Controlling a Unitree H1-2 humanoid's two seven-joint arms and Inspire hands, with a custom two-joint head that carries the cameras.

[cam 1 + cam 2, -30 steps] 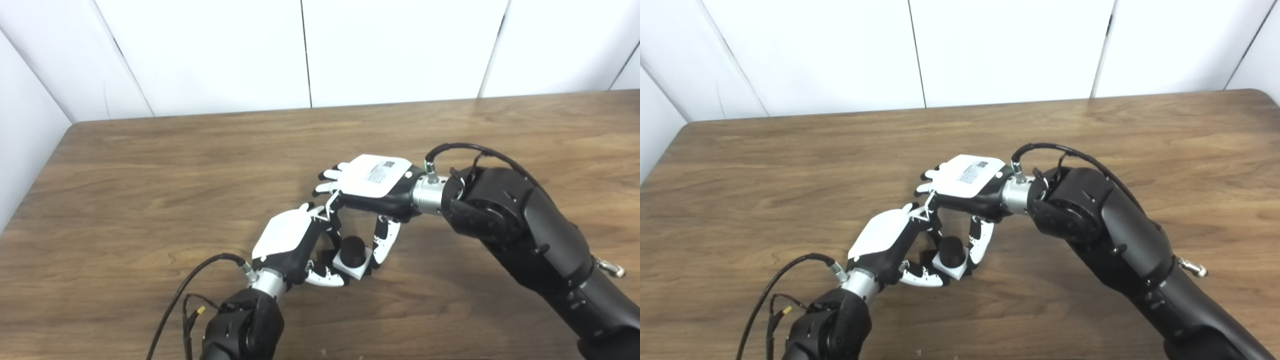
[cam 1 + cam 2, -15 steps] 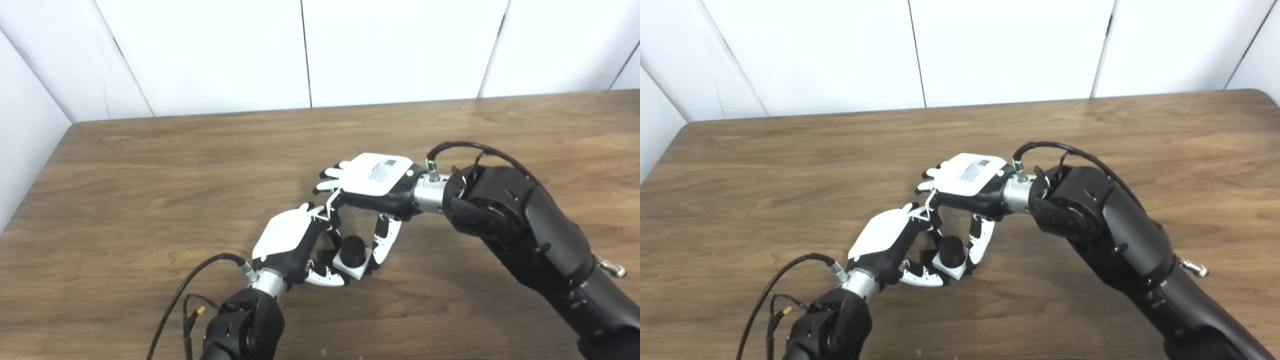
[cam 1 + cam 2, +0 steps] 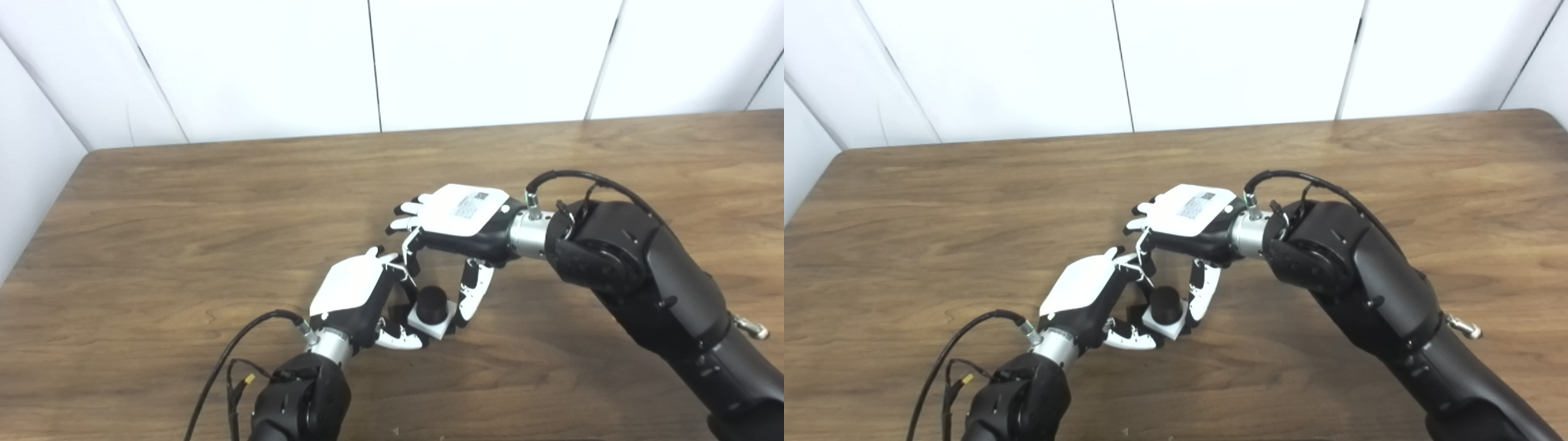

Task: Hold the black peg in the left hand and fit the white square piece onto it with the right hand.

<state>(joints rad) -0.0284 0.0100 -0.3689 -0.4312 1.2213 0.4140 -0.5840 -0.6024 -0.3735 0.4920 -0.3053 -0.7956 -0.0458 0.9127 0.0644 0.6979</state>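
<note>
Wooden table fills most of the frame, white wall panels across the top. Both hands meet just below the centre of the picture. The white square piece sits low near the table surface, bottom centre, with the black peg sticking up through its middle; peg top is rounded and clear of the piece.

Left hand comes up from the bottom left, white back plate facing the camera, fingers curled round the left side of the piece; its thumb runs along the near edge of the square. It looks closed on the peg's base below the piece, but the contact is hidden, so I can't tell for sure.

Right hand reaches in from the right, palm down above the assembly. Its upper fingers are spread and point left and slightly down, touching nothing; its thumb hangs down against the right edge of the white square piece.
</note>
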